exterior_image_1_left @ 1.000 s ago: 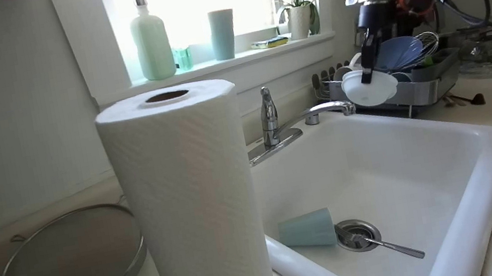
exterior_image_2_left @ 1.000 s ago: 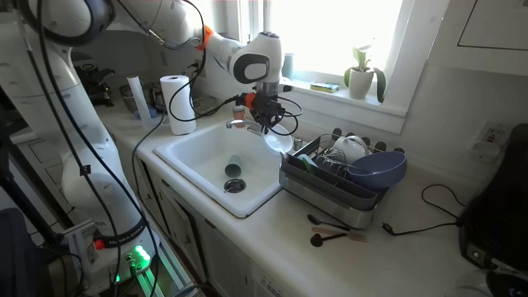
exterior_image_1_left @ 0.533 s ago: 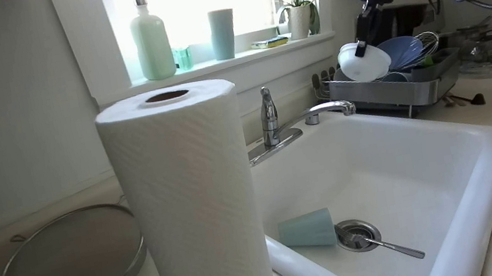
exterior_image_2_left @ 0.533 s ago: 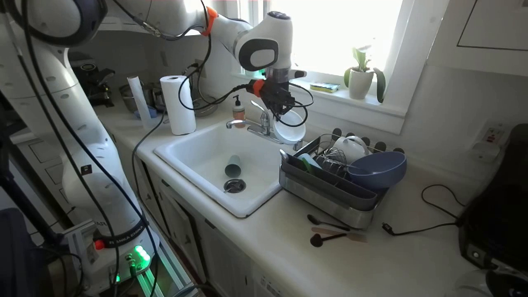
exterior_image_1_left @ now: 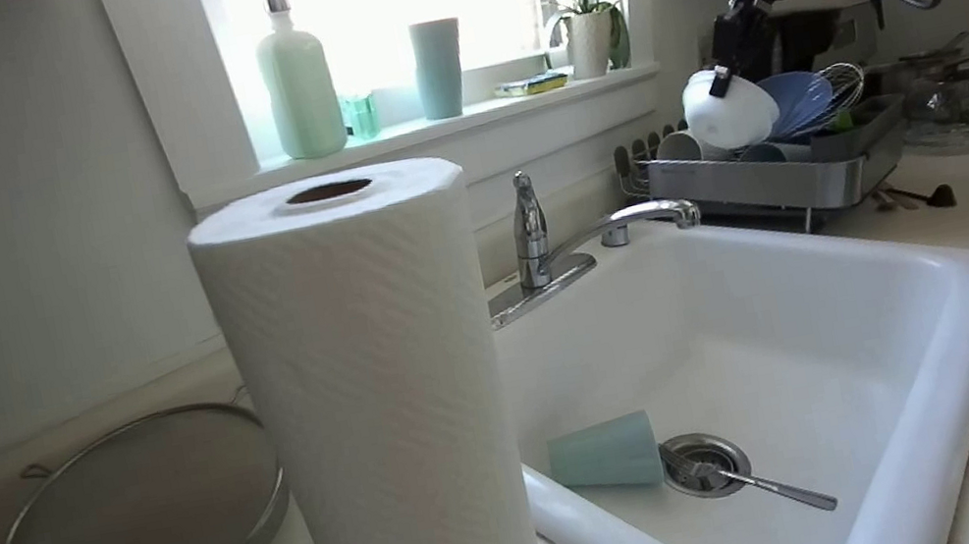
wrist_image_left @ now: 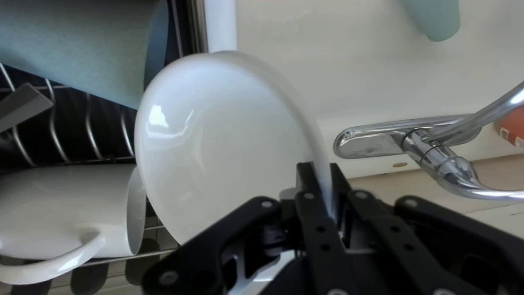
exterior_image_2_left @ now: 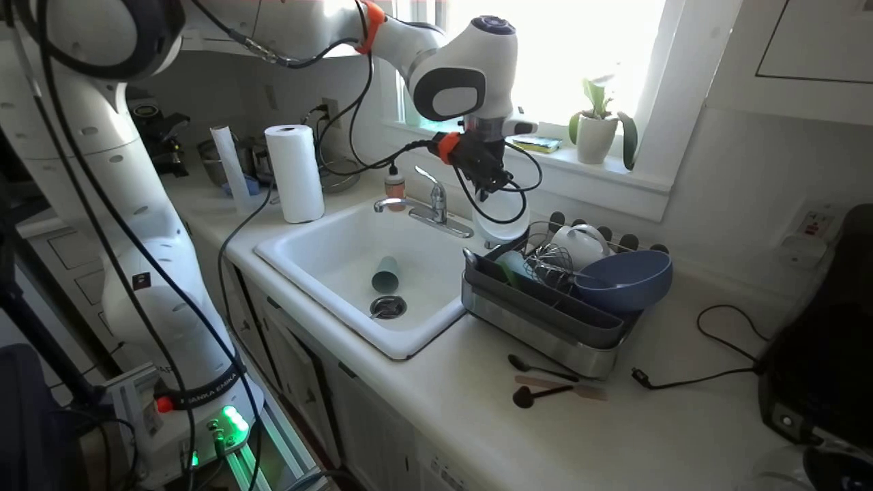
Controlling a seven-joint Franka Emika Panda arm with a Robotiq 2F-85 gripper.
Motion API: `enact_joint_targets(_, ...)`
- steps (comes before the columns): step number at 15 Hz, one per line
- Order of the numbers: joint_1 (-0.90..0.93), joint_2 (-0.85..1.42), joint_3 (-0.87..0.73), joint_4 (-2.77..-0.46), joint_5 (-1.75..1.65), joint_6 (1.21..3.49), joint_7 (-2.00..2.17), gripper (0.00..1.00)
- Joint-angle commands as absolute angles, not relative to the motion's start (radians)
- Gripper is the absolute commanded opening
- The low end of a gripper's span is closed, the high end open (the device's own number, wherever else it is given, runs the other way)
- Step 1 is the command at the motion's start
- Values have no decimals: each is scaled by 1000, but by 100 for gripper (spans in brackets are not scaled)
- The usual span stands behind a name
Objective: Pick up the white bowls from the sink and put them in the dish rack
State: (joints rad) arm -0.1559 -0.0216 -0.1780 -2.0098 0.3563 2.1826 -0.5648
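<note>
My gripper (exterior_image_1_left: 721, 82) is shut on the rim of the white bowl (exterior_image_1_left: 731, 114) and holds it up in the air, tilted. In the wrist view the bowl (wrist_image_left: 229, 135) fills the middle, with its rim between the fingertips (wrist_image_left: 320, 174). In an exterior view the bowl (exterior_image_2_left: 503, 221) hangs at the sink-side back corner of the dish rack (exterior_image_2_left: 545, 344), partly behind a cable. The rack (exterior_image_1_left: 837, 180) also shows in an exterior view, where the bowl overlaps its near end. The white sink (exterior_image_1_left: 934, 277) holds a teal cup (exterior_image_1_left: 605, 455) and a metal utensil (exterior_image_1_left: 787, 490); no white bowl shows inside it.
The rack holds a white mug (exterior_image_2_left: 580, 245), a blue bowl (exterior_image_2_left: 624, 281), a whisk (exterior_image_2_left: 548, 264) and a pale blue cup (wrist_image_left: 82, 45). The chrome faucet (exterior_image_2_left: 438, 198) stands behind the sink. A paper towel roll (exterior_image_2_left: 294, 174) and a potted plant (exterior_image_2_left: 597, 136) are nearby.
My gripper has carried the white bowl up from over the sink's rack-side edge and across toward the rack. The wrist has tilted. The cup and utensil have not moved.
</note>
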Motion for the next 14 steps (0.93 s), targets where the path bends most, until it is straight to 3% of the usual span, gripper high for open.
enact_joint_targets(1,-176,15,-198,-1962,395,2208,-571,3)
enact_joint_targets(14,-203,152,-132,-1922,617,2456,-661,3)
